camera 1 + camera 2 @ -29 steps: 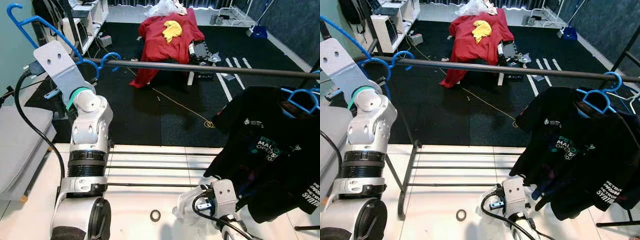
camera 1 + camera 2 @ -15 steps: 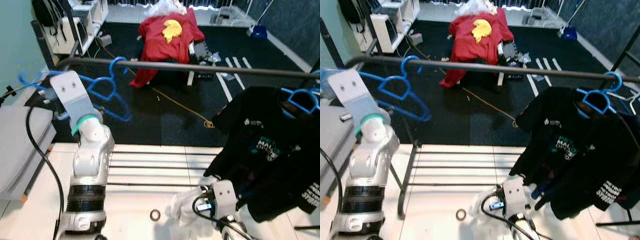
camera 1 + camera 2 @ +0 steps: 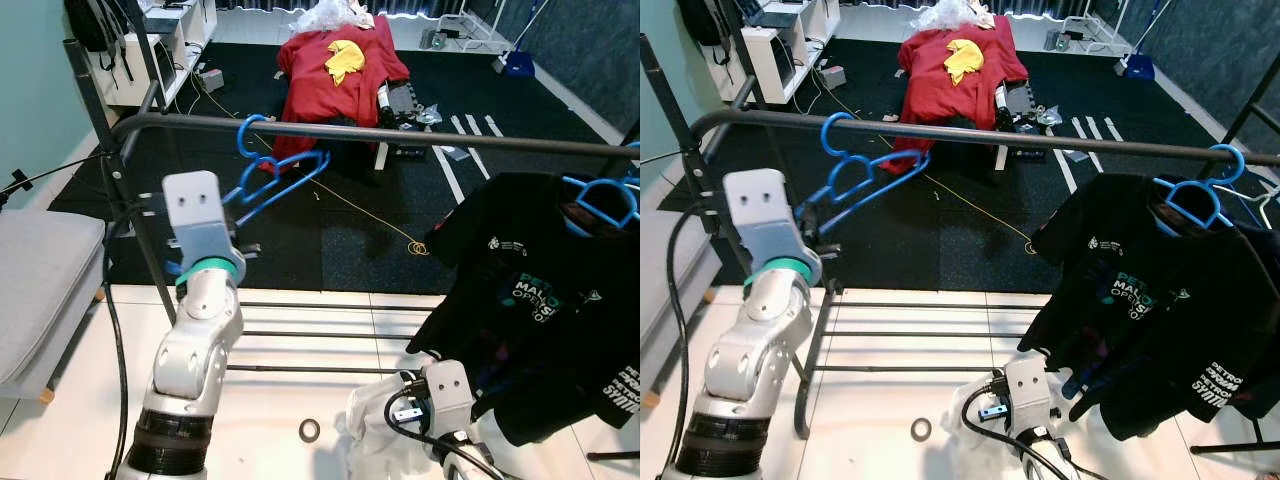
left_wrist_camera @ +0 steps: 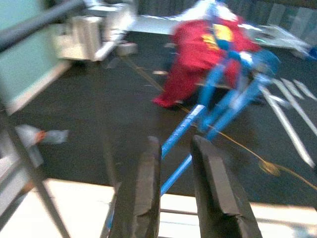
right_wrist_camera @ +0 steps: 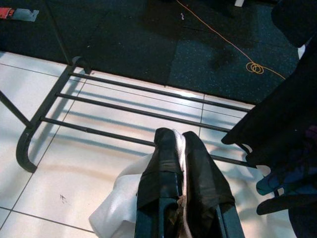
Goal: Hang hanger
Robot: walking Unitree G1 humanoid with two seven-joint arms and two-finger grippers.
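My left gripper (image 4: 177,140) is shut on the lower bar of a blue plastic hanger (image 3: 283,178), holding it tilted just behind the left part of the black clothes rail (image 3: 420,136). The hanger's hook (image 3: 246,134) curls across the rail; I cannot tell whether it rests on it. Near the rail's right end hangs a black printed T-shirt (image 3: 540,290) on another blue hanger (image 3: 603,200). My right gripper (image 5: 178,133) is low over the white tiles, shut on a white cloth (image 5: 121,206).
The rack's left post (image 3: 122,195) and its low floor bars (image 3: 320,335) stand just ahead of me. A grey cushioned seat (image 3: 40,280) is at my left. Beyond the rail lie a red garment (image 3: 335,70) and an orange cord (image 3: 415,245) on dark carpet. A small ring (image 3: 311,430) lies on the tiles.
My left arm has swung the blue hanger from high at the far left down and rightward, bringing its hook to the rail. The right arm has stayed put.
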